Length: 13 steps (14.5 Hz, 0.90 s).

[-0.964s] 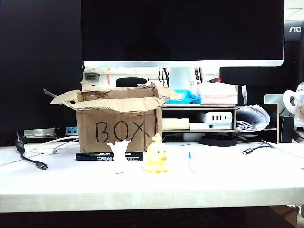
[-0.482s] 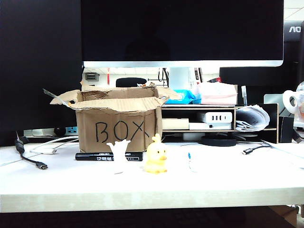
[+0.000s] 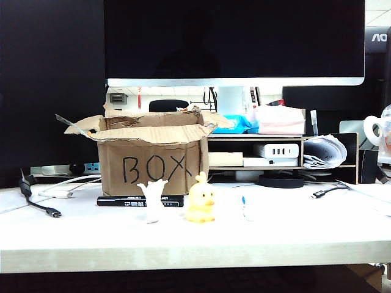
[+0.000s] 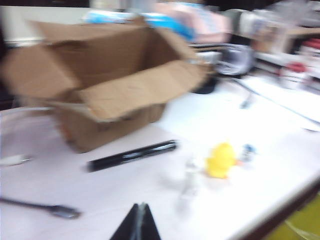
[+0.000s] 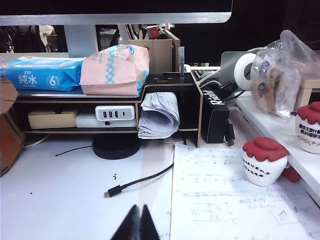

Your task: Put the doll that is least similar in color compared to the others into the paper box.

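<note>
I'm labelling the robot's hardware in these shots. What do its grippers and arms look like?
Little shows. In each wrist view, the left gripper and the right gripper appear only as two dark, black, tapering fingertips that form a pointed wedge. No cables, markings or arm links show, and the exterior view shows no arm.

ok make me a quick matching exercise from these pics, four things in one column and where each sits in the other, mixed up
Things
1. yellow duck doll
2. white figure with raised arms
3. black marker pen
4. paper box

Places
A. lying flat along the foot of the box front
B. left of the duck, in front of the box
C. behind the pen, left of the monitor stand
D. between the two white figures

Pairs: 1-D, 2-B, 3-A, 4-C
</note>
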Each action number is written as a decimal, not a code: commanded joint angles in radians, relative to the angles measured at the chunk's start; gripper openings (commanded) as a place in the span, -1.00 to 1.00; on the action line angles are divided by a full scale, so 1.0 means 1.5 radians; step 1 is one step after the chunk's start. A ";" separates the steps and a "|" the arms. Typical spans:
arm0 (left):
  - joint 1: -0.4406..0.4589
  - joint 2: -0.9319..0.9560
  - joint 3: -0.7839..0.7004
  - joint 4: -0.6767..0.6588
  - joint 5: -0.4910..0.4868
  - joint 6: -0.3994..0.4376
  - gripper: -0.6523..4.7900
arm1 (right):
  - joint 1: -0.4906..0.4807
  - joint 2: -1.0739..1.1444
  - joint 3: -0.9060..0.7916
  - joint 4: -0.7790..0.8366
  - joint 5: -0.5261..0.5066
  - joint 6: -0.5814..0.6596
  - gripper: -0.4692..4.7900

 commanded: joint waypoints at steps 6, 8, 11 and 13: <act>-0.124 0.122 0.001 0.003 -0.001 0.001 -0.78 | 0.000 0.000 -0.002 0.009 -0.001 0.002 -0.82; -0.139 0.138 0.001 0.003 0.000 0.001 -0.78 | 0.000 0.000 -0.002 0.009 -0.001 0.002 -0.82; -0.138 0.150 0.001 0.003 -0.002 0.001 -0.78 | 0.000 0.000 -0.002 0.009 -0.001 0.002 -0.82; -0.135 0.149 0.001 0.003 -0.001 0.001 -0.78 | 0.000 0.000 -0.002 0.010 -0.001 0.001 -0.82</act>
